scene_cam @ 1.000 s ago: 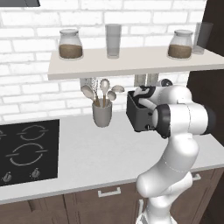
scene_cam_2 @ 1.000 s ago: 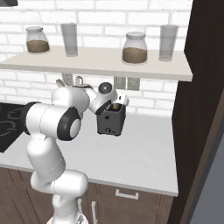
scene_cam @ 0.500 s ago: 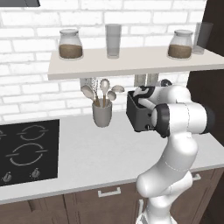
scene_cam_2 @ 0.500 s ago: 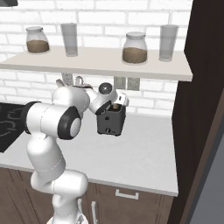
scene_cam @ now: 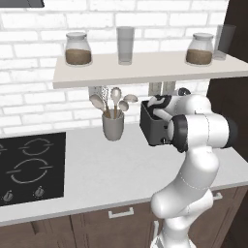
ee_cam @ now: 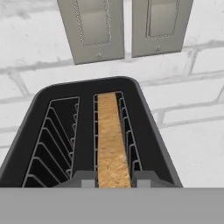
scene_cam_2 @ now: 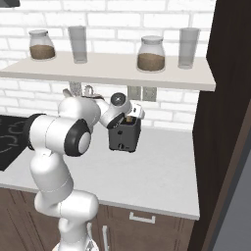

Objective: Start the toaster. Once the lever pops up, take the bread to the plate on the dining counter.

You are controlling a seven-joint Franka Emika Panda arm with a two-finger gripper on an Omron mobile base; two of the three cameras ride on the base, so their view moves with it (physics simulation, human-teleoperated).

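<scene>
Light is even and fairly bright across all three views, flat and soft as in a rendered scene, with no visible lamp. The shelf (scene_cam: 145,70) casts no clear shadow on the brick wall (scene_cam: 38,104) beneath it in either base view. The white worktop (scene_cam: 106,169) reads pale grey, without glare. The arm's white shells carry smooth shading and faint highlights. Both base views are slightly soft, with jagged edges on fine lines. The toaster (ee_cam: 144,127) slots fall to near black in the hand view, so their depth is perhaps unreadable. Edges show no clear bending.
</scene>
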